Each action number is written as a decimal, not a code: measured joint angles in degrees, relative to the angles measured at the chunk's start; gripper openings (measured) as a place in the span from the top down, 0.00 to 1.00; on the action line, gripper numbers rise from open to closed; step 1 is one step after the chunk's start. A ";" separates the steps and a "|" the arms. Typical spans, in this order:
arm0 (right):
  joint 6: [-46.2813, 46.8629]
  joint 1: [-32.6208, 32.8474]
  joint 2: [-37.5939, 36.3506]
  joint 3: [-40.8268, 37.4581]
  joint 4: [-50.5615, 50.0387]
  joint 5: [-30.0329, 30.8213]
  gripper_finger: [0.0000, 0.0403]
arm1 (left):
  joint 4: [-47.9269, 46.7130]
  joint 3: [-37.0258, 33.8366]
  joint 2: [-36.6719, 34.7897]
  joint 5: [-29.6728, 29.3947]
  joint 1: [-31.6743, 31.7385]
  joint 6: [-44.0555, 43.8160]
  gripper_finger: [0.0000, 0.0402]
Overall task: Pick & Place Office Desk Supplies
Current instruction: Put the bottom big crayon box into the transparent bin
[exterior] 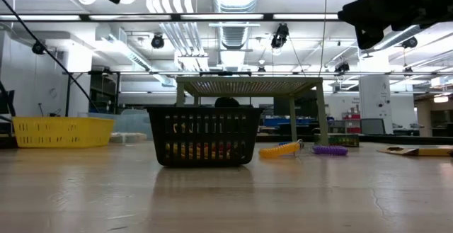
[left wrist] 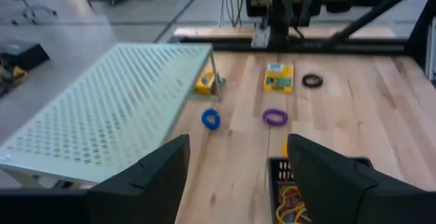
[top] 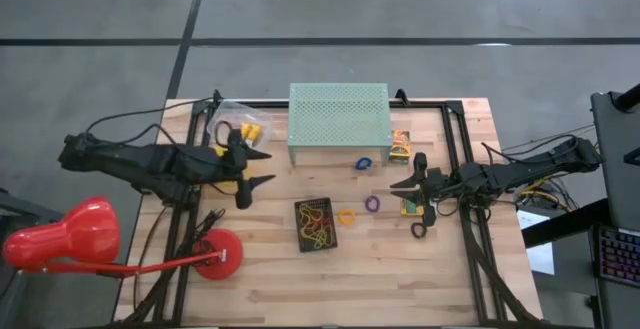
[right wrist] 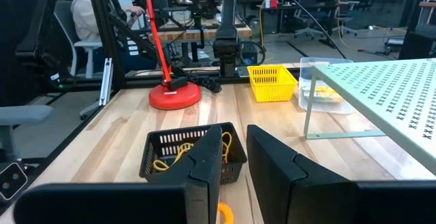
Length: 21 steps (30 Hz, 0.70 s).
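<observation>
Two grippers hang above the bench (top: pixel 300 269), and we start at their fingers. On the left gripper (top: pixel 257 168) the fingers (left wrist: pixel 146 176) stand wide apart with nothing between them, over the bench's left part, near a small yellow basket (top: pixel 247 129). On the right gripper (top: pixel 403 192) the fingers (right wrist: pixel 208 163) are drawn close, leaving a narrow gap, and we see nothing held in it; it hovers at the right, above a yellow-orange printed box (left wrist: pixel 278 78).

Outward from there, a black ring roll (top: pixel 418 230) lies just in front of the right gripper. A purple ring (top: pixel 372 204) and an orange rubber band (top: pixel 346 216) lie between that gripper and the black mesh basket (top: pixel 315 225), which holds more coloured bands. A blue ring (top: pixel 363 162) sits just in front of the mint-green stand (top: pixel 338 124), and a second printed box (top: pixel 400 145) lies at the stand's right edge. The red lamp (top: pixel 60 237) rests at the left corner.
</observation>
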 joint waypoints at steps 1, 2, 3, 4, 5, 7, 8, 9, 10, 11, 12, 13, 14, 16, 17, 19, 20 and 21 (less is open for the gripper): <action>0.00 0.02 0.00 0.00 0.02 0.00 0.83 | 0.02 0.00 -0.78 -0.07 0.00 0.30 0.39; 0.00 0.00 -0.02 0.00 0.02 0.00 0.83 | 0.01 0.00 -1.47 -0.06 0.00 0.49 0.40; 0.00 0.02 0.00 -0.01 0.00 0.00 0.83 | -0.10 -0.02 -2.09 -0.02 0.00 0.62 0.41; 0.00 0.01 -0.01 -0.01 0.02 0.00 0.83 | -0.26 -0.02 -2.71 0.20 0.00 0.62 0.41; 0.00 0.00 0.00 0.00 0.02 0.00 0.83 | -0.26 -0.02 -3.29 0.38 0.00 0.63 0.42; 0.00 0.02 0.00 -0.01 0.01 0.00 0.83 | -0.19 -0.05 -3.95 0.40 0.00 0.94 0.44; 0.00 0.02 0.00 -0.01 0.01 0.00 0.83 | -0.01 -0.33 -4.16 0.40 0.00 1.53 0.45; 0.00 0.01 0.00 -0.01 0.00 0.00 0.83 | 0.02 -0.84 -4.48 0.37 0.00 2.34 0.45; 0.00 0.00 -0.02 0.00 0.02 0.00 0.83 | 0.14 -1.62 -5.06 0.26 0.00 3.19 0.46; 0.00 0.02 0.00 0.00 0.00 0.00 0.83 | 1.00 -2.65 -5.72 0.14 0.00 3.64 0.47; 0.00 0.02 -0.02 0.00 0.00 0.00 0.83 | 2.96 -3.82 -6.51 0.13 0.00 3.73 0.47; 0.00 0.00 0.00 -0.02 0.02 0.00 0.83 | 5.46 -5.08 -7.31 0.13 0.00 3.84 0.48; 0.00 0.01 0.00 0.00 0.00 0.00 0.83 | 8.06 -6.52 -8.18 0.11 0.00 4.06 0.49; 0.00 0.02 0.00 0.00 0.00 0.00 0.83 | 12.53 -9.37 -10.12 0.36 0.00 5.88 0.50; 0.00 0.01 0.00 0.00 0.02 0.00 0.83 | 14.76 -10.68 -11.08 0.78 0.00 7.04 0.50; 0.00 0.02 -0.01 -0.01 0.00 0.00 0.83 | 18.30 -12.84 -12.91 1.19 0.00 8.79 0.51; 0.00 0.00 0.00 -0.01 0.01 0.00 0.83 | 19.56 -13.72 -13.60 1.23 0.00 9.13 0.52; 0.00 0.02 0.00 0.00 0.00 0.00 0.83 | 20.15 -14.45 -14.13 1.23 0.00 9.19 0.52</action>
